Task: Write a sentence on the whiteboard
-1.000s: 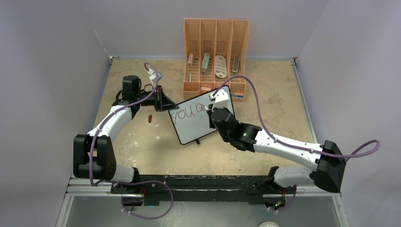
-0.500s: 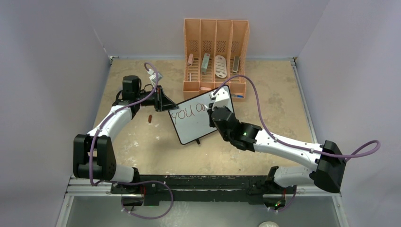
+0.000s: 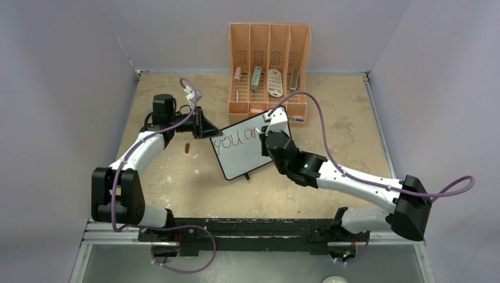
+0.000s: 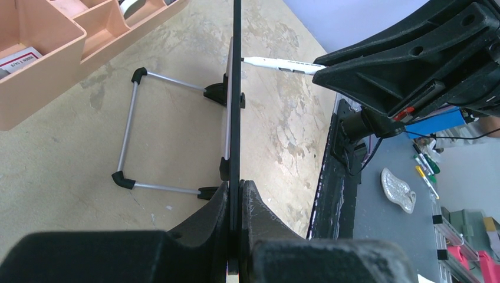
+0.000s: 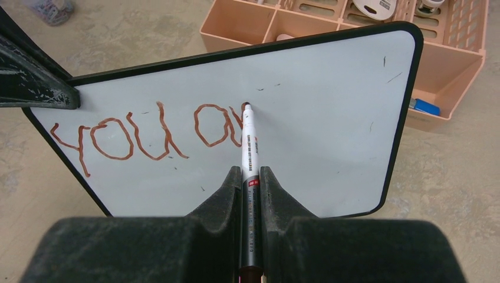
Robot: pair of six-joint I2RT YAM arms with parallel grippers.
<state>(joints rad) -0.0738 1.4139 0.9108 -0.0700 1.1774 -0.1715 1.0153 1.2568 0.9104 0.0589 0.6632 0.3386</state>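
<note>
The whiteboard (image 3: 242,160) stands tilted up in the middle of the table, and in the left wrist view it shows edge-on (image 4: 236,88). My left gripper (image 3: 215,132) (image 4: 236,187) is shut on its left edge. My right gripper (image 5: 250,172) (image 3: 265,138) is shut on a white and black marker (image 5: 249,147) (image 4: 277,63), whose tip touches the board face (image 5: 330,118). The sentence (image 5: 147,132) (image 3: 236,140) reads "you a" in red-brown, with a fresh stroke starting at the marker tip.
An orange organizer (image 3: 269,65) (image 5: 448,53) with small items in its slots stands just behind the board. A small red-brown cap (image 3: 187,147) lies on the table left of the board. The board's metal stand (image 4: 132,135) rests on the tabletop behind it.
My right gripper has shifted slightly up the board with the marker. The left gripper and the board have stayed still.
</note>
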